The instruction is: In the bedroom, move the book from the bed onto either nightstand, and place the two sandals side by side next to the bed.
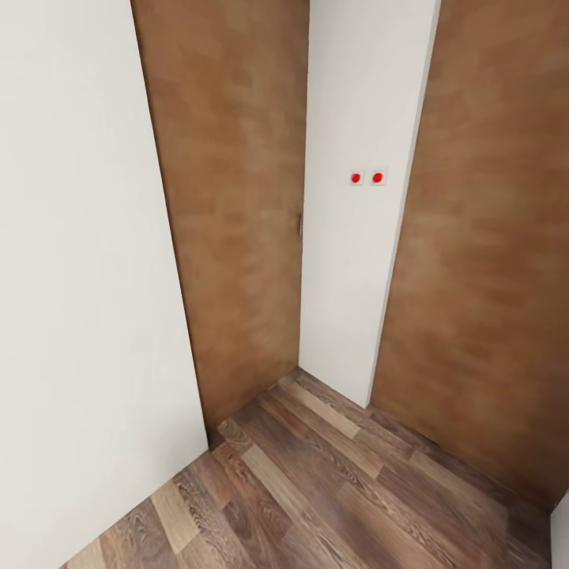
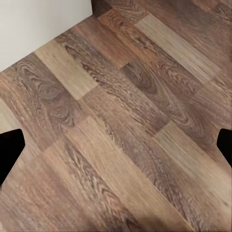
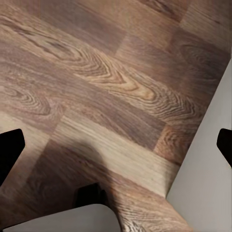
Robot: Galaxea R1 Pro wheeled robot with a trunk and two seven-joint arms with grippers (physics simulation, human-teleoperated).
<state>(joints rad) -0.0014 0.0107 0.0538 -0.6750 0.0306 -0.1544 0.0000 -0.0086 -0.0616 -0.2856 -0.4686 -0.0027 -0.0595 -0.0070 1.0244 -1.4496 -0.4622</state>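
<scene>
Robot faces a corner — white wall [image 1: 79, 276] on the left, two brown wood panels [image 1: 237, 197] with a white strip carrying two red-dot switches [image 1: 367, 178] between. Book, bed, sandals, nightstand aren't in sight, so their direction from either arm can't be judged; probably a turn comes first. Left gripper [image 2: 116, 145] and right gripper [image 3: 116, 145] hang over the plank floor [image 1: 332, 490] — fingertips wide apart, holding nothing.

left gripper [image 2: 116, 145] and right gripper [image 3: 116, 145] fingertips cropped at frame edges, red wall switches [image 1: 367, 178] too small to read
</scene>
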